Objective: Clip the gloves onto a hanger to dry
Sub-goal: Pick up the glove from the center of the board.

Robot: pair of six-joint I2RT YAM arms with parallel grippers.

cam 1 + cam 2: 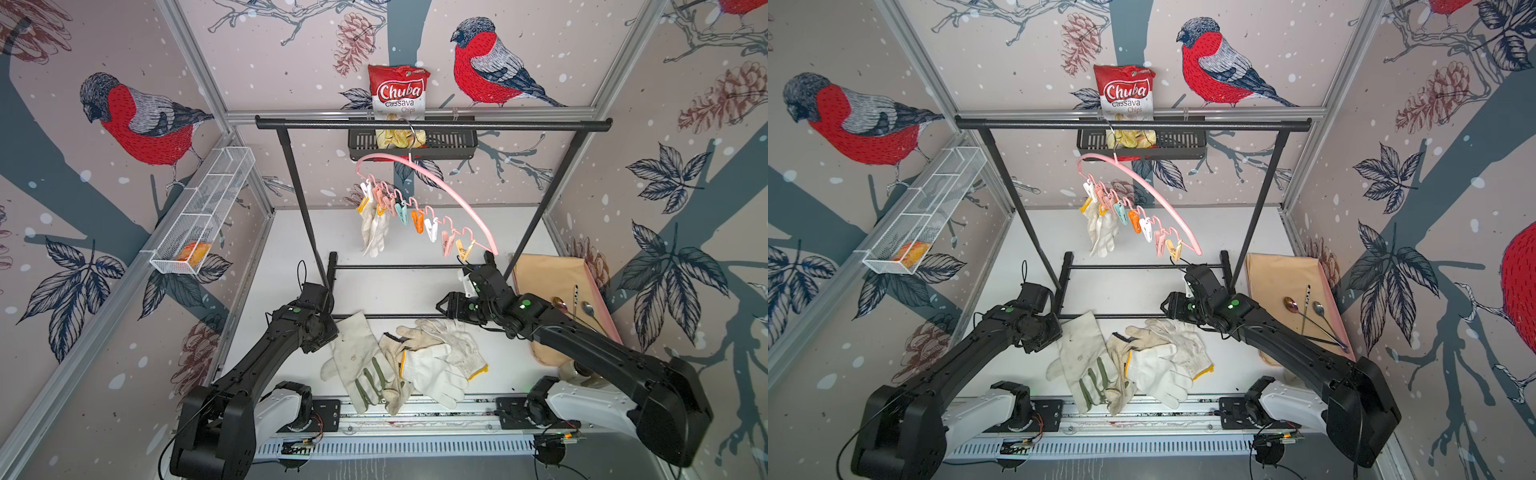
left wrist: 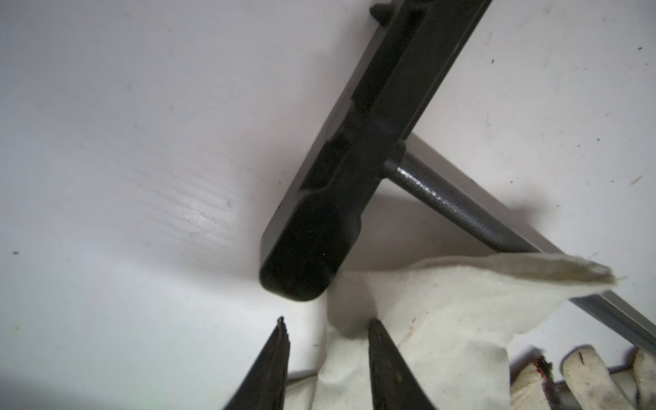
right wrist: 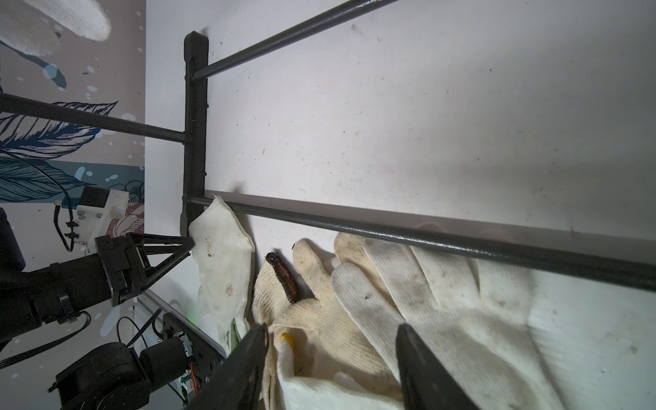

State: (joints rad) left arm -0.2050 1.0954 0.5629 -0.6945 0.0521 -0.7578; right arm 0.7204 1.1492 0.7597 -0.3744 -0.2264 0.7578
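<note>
A loose heap of off-white gloves [image 1: 399, 361] lies at the front of the white counter [image 1: 395, 286], between the two arms. One glove [image 1: 374, 232] is already pegged at the raised end of the pink hanger [image 1: 436, 178], which tilts from the top bar of a black rack [image 1: 432, 124]. The left end effector [image 2: 326, 321], fingers apart, sits at the cuff of a canvas glove [image 1: 353, 349] draped over the rack's low bar. The right end effector [image 3: 332, 326], also apart and empty, hovers above the knit gloves. The step looks like a pickup. It probably goes best pinching only the cuff edge, then lifting clear of the bar towards a free clothespin [image 1: 417, 220]. On the back wall, a black basket [image 1: 453, 143] holds a chips bag [image 1: 399, 93]. On the side wall, a white wire basket [image 1: 208, 199] holds something orange [image 1: 193, 252] in its nearest compartment. A pink-edged tray [image 1: 540, 274] carries spoons [image 1: 588, 308].
</note>
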